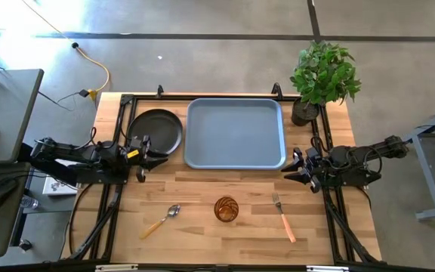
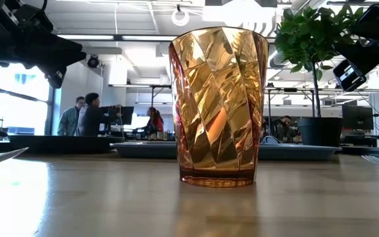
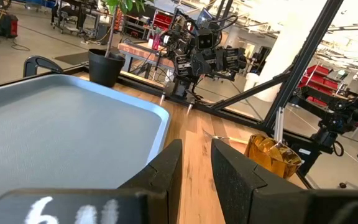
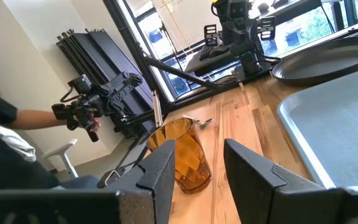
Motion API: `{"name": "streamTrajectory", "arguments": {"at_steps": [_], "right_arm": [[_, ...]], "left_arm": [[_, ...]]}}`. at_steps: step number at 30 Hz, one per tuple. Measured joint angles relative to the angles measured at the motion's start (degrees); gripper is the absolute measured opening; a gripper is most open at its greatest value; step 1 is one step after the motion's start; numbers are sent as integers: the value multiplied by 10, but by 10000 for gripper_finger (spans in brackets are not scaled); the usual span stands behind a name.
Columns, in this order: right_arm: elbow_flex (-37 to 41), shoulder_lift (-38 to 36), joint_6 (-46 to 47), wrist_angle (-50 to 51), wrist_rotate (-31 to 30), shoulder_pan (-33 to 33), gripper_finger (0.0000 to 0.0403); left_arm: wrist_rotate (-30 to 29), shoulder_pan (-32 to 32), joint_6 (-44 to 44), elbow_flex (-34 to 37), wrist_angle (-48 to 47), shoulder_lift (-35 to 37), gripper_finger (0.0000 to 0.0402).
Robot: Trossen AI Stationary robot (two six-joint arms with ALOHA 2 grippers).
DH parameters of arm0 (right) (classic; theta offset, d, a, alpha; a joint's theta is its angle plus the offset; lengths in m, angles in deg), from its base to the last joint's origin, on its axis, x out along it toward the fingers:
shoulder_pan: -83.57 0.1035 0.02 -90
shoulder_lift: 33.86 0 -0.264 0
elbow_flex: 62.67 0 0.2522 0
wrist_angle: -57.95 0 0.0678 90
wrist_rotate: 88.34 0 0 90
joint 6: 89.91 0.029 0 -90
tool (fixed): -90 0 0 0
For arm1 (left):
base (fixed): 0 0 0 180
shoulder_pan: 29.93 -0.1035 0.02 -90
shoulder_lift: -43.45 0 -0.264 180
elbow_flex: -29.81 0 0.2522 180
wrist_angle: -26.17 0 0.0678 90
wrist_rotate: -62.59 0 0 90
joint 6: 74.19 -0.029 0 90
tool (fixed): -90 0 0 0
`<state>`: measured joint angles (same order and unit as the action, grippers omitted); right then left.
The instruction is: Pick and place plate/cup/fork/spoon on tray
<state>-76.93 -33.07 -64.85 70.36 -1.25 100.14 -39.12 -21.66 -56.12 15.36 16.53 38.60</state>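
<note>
High view: tray [image 1: 235, 133] sits at back-centre of table [image 1: 202, 189], nothing on it. Plate [image 1: 157, 131] lies just beside tray's left edge, on the wood, not on tray. Spoon [image 1: 161, 221] front-left, cup [image 1: 226, 209] front-centre, fork [image 1: 283, 217] front-right, all on bare table, well apart from each other. Left gripper [image 1: 151, 161] hangs near plate's front rim, nothing in it; right gripper [image 1: 297, 170] near tray's front-right corner, also nothing in it. Potted plant [image 1: 322, 75] at back-right corner. Judgement: 0 of 4 items placed, whole task left. Low view: cup [image 2: 218, 105] upright on the wood, close to camera; tray [image 2: 295, 151] a thin band behind it; spoon tip [image 2: 2, 158] at left edge; arms dark shapes up top, fingers not readable here. People show in the room beyond. Left wrist view: left gripper [image 3: 196, 165] has fingers slightly parted w/ a narrow gap, gripping nothing; tray [image 3: 55, 130] to one side, cup [image 3: 272, 155] farther off, right arm across the table. Right wrist view: right gripper [image 4: 199, 163] has fingers apart w/ a moderate gap, nothing held; cup [image 4: 179, 155] beyond the fingers, spoon [image 4: 201, 122] past it, tray [image 4: 334, 124] and plate [image 4: 328, 61] alongside. Judgement: plate looks the likely first pick for left arm, being nearest.
</note>
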Motion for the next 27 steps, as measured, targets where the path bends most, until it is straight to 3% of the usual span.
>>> {"name": "streamTrajectory", "arguments": {"at_steps": [14, 27], "right_arm": [[0, 0, 0, 0, 0, 0, 129], [0, 0, 0, 0, -1, 0, 129]], "left_arm": [[-90, 0, 128, 0, 20, 0, 74], [-151, 0, 95, 0, 83, 0, 74]]}}
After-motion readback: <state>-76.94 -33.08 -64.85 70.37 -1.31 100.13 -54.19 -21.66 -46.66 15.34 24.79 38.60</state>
